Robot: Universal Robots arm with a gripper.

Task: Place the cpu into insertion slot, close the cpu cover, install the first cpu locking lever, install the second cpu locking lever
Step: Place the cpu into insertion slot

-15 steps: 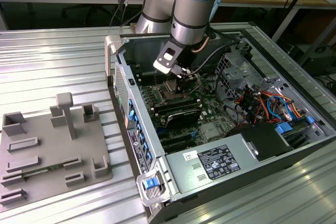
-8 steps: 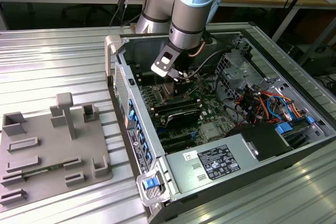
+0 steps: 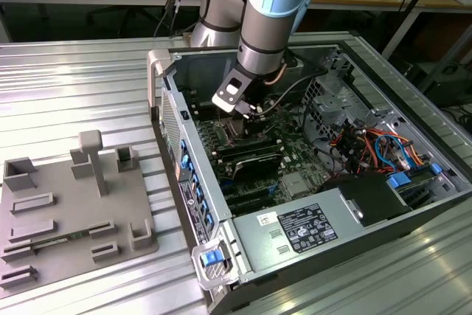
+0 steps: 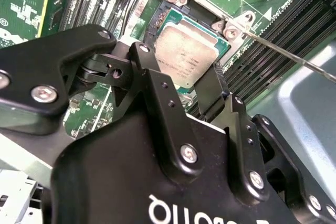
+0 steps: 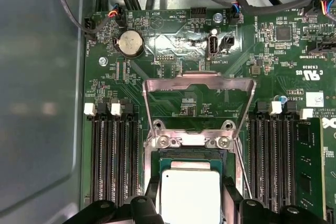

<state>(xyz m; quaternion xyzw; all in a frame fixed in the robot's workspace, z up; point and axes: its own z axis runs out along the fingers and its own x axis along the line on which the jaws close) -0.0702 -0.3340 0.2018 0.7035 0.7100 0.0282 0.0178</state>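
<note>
Evidently the first step was in hand: the gripper (image 4: 178, 69) clasped the cpu (image 5: 190, 195) by two opposite edges, in or just above the insertion slot (image 5: 190, 155). The cpu cover (image 5: 199, 81) lay swung open; seating seemingly called for a level, square fit.

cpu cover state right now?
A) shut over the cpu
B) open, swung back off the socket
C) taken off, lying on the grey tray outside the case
B: in the first wrist view the cpu cover is swung back on its hinge, away from the socket, and the metal top of the cpu is uncovered.
</note>
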